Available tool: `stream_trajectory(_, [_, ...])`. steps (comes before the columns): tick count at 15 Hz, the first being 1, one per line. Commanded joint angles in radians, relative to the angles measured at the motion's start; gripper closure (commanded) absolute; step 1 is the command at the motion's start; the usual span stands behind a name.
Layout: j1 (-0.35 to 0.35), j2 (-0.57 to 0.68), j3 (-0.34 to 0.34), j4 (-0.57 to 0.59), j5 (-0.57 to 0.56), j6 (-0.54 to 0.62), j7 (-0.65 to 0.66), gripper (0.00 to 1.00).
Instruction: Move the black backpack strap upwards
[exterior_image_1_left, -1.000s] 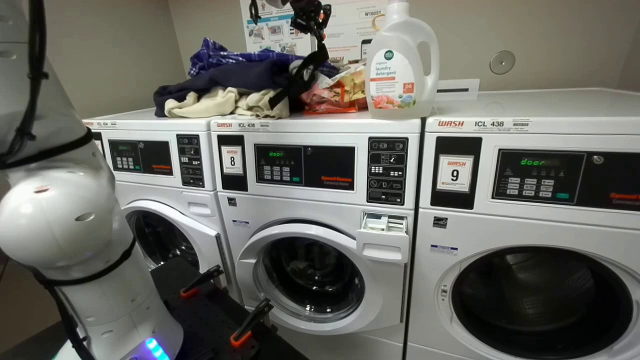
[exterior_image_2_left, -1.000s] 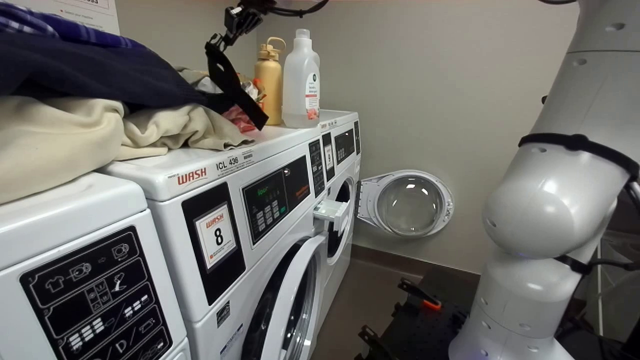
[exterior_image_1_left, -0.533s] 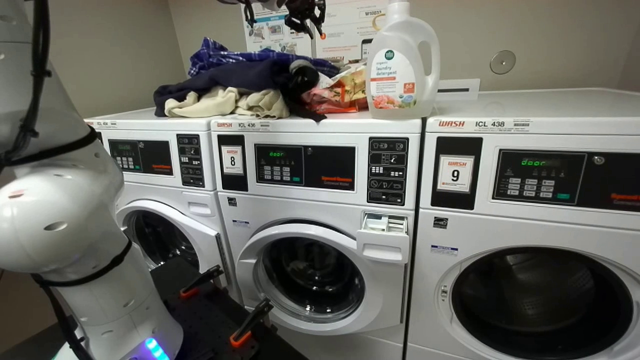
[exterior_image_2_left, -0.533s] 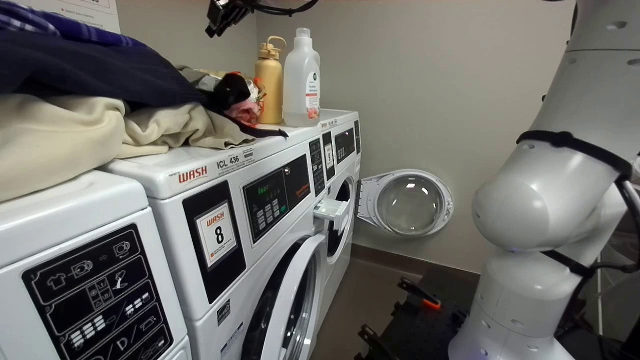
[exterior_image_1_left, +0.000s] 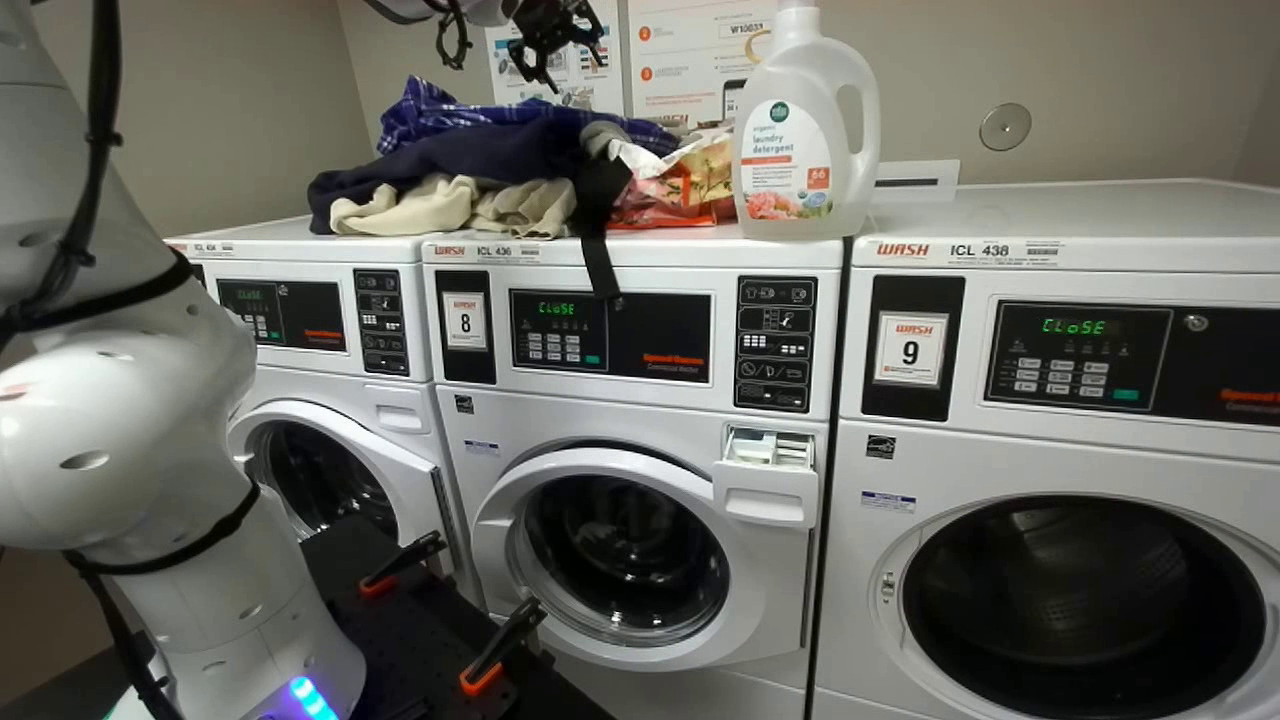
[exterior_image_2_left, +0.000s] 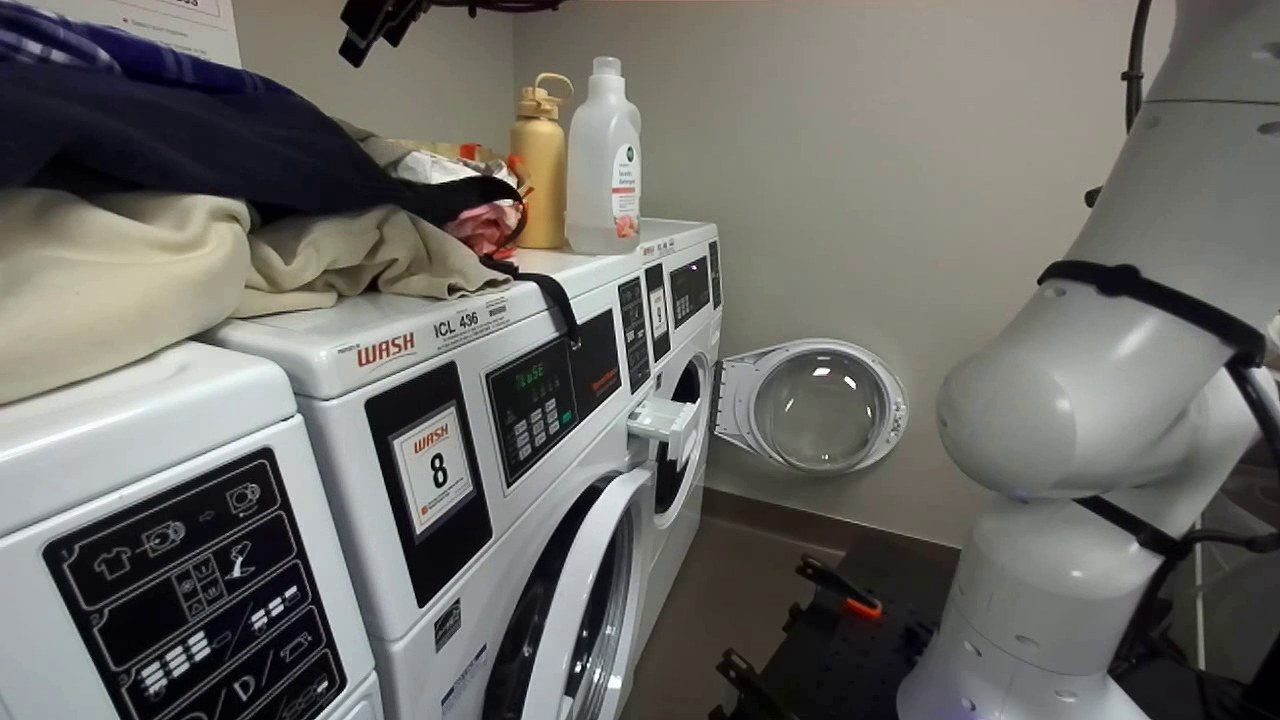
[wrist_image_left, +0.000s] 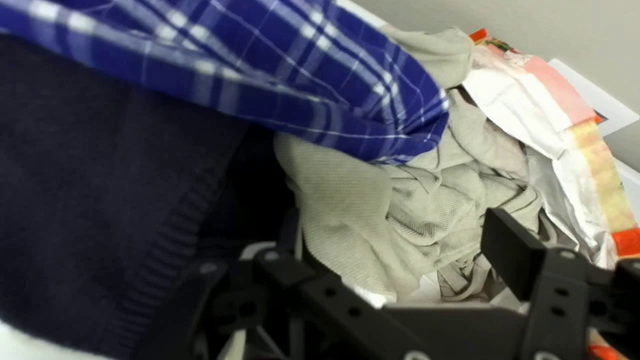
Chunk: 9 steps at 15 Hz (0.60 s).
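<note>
The black backpack strap (exterior_image_1_left: 598, 262) lies beside the clothes heap and droops over the washer's front edge. Its free end hangs down in front of the control panel, as both exterior views show; the strap (exterior_image_2_left: 553, 292) bends over the edge there. A wider black piece (exterior_image_1_left: 601, 190) sits above it against the heap. High over the clothes, up and to the left of the strap in an exterior view, is my gripper (exterior_image_1_left: 579, 76), jaws spread with nothing between them. The wrist view shows the gripper (wrist_image_left: 395, 224) open above a beige cloth (wrist_image_left: 345, 210); the strap cannot be made out there.
Navy clothing (exterior_image_1_left: 490, 155) and a blue plaid cloth (wrist_image_left: 300, 85) are piled on the washer. A detergent bottle (exterior_image_1_left: 790, 160) and a tan flask (exterior_image_2_left: 541, 180) stand to the right. A dispenser drawer (exterior_image_1_left: 765, 492) sticks out below; a round washer door (exterior_image_2_left: 825, 410) stands ajar.
The gripper has let go of the strap and opened, moving left in both exterior views. The strap dropped from above the heap, and its end fell over the washer's front edge.
</note>
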Motion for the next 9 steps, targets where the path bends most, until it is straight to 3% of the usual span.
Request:
stream_trajectory(1, [-0.001,0.006,0.066,0.084,-0.149,-0.21,0.0,0.0])
stream_trajectory(3, [0.016,0.031,0.091,0.138,-0.197,-0.346,-0.051,0.0])
stream_trajectory(4, [0.2,0.06,-0.059,0.156,-0.258,-0.412,-0.053,0.0])
stream_trajectory(5, [0.236,0.062,-0.081,0.172,-0.28,-0.476,-0.082,0.0])
stream_trajectory(9, [0.474,0.082,-0.288,0.217,-0.288,-0.686,-0.264,0.0])
